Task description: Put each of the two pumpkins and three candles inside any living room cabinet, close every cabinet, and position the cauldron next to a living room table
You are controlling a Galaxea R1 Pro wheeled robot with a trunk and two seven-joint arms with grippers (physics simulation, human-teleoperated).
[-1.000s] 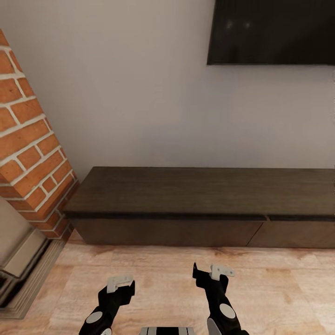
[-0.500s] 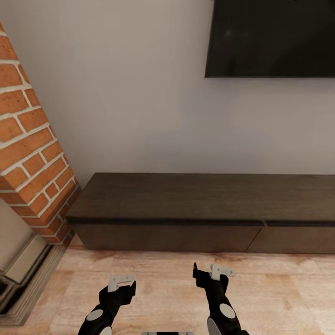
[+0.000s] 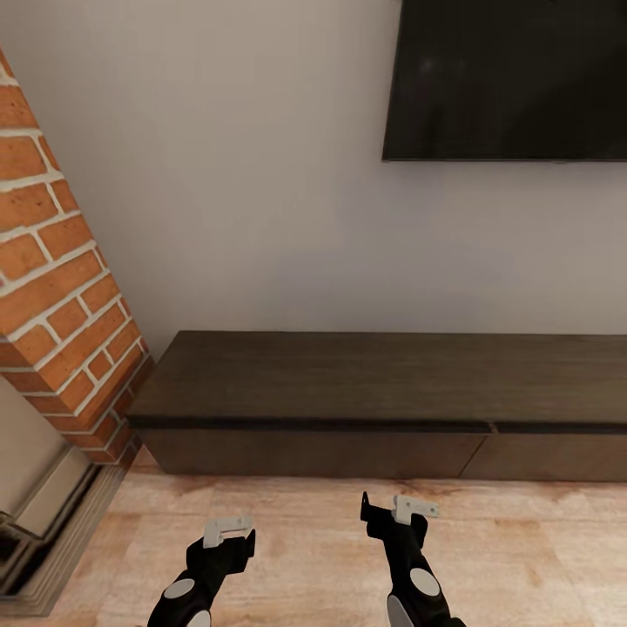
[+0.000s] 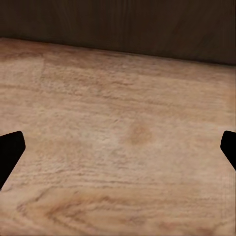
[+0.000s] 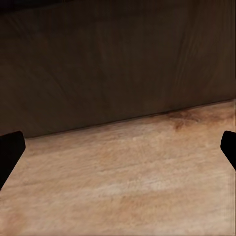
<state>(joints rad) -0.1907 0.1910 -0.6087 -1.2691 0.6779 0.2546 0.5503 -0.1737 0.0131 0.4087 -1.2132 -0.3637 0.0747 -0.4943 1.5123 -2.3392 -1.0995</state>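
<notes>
Wooden flooring (image 3: 522, 540) fronts the closed cabinet (image 3: 348, 383), where left gripper (image 3: 228, 533) and right gripper (image 3: 396, 512) hover spread and empty, presumably ready for opening a drawer.

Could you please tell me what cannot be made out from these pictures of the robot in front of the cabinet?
- The cabinet: its right end is cut off by the head view's edge, and its closed fronts hide the inside.
- The black screen: its top and right are cut off in the head view.
- The left gripper and right gripper: each wrist view catches just dark fingertips at the picture edges.
</notes>
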